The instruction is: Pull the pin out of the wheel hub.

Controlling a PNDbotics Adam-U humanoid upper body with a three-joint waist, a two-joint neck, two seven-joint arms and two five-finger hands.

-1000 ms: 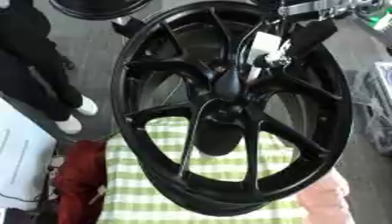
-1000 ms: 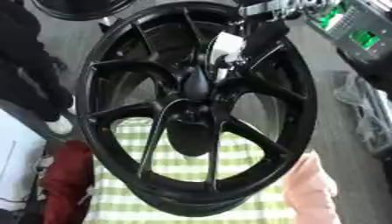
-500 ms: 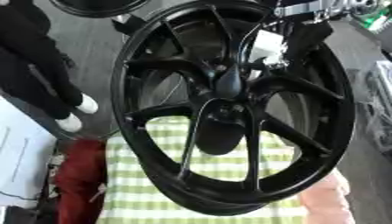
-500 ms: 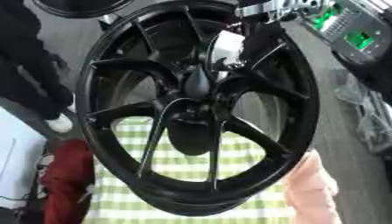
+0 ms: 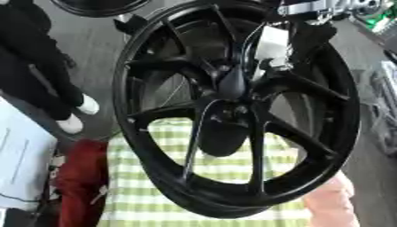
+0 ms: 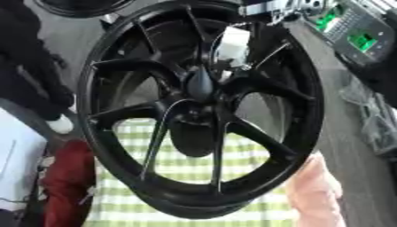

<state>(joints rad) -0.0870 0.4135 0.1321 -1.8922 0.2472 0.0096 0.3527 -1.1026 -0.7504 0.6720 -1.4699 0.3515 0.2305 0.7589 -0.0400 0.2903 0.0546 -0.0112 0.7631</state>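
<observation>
**Wheel lies about flat while the right robot hand reaches in over the spokes from above**

Grey floor lies around the work, and a green and white checked cloth covers the tabletop under the wheel. On the cloth lies the black wheel, about flat and a little tilted, with the spoked face turned to the camera. I think it is kept like this so that the hub in the middle is open from above.

From the far right the right arm comes down with its silver joint over the top of the rim. The right robot hand is above the spokes, but I cannot tell whether its fingers are open or closed, or whether it holds something. A white part shows in front of the spokes just above the hub; it may be the pin or belong to the hand, this I cannot decide. The pin seems not yet out.

The left robot hand shows in no view. A red cloth lies at the near left, and a pink thing at the near right beside the rim.
</observation>
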